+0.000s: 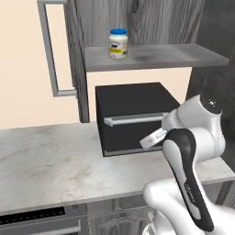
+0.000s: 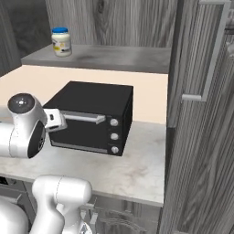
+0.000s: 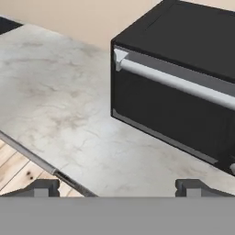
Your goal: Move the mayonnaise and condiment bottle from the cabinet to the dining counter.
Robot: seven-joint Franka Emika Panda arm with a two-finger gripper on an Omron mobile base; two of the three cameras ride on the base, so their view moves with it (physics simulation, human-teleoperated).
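The mayonnaise (image 1: 118, 44), a short whitish jar with a light blue lid, stands upright on the grey shelf (image 1: 160, 57) of the open cabinet (image 2: 114, 57); it is at the shelf's left end (image 2: 61, 41). The condiment bottle and the dining counter are out of view. My gripper (image 3: 117, 188) is open, its two dark fingertips (image 3: 40, 188) set wide apart with nothing between them. It hangs low over the marble worktop, in front of the black oven and well below the shelf. The white hand (image 2: 55, 119) sits out in front of the oven.
A black oven (image 1: 133, 117) with a metal bar handle stands on the marble worktop (image 1: 55, 160) right under the shelf. The cabinet doors stand open on both sides, one at the left (image 1: 75, 59) and one at the right (image 2: 201, 91). Wooden floor (image 3: 18, 170) lies beyond the worktop's edge.
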